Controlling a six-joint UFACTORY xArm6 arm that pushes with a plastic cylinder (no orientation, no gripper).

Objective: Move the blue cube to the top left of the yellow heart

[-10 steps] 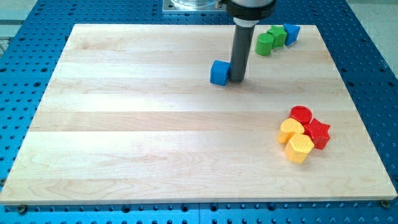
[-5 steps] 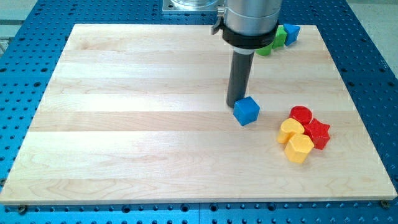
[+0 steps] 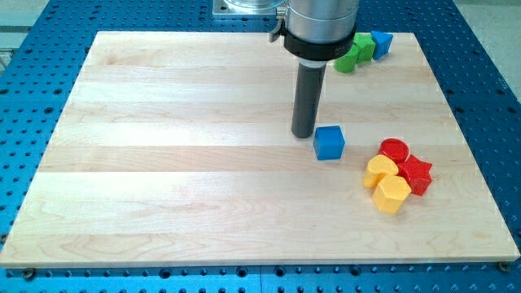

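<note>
Just left of the blue cube (image 3: 329,142), my tip (image 3: 304,133); jaws: none visible.

The blue cube (image 3: 329,142) now sits right and lower than before, nearer the yellow heart (image 3: 380,171); my tip (image 3: 304,134) stands just upper left, apart.

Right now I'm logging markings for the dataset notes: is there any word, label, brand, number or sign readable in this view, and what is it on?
None: no readable text anywhere.
Wooden board: plain.
Blue cube, yellow heart, other coloured blocks: unmarked.
Dark rod ending in my tip, just to the view's left of the blue cube: no label shows.
Blue perforated table: only holes.
</note>
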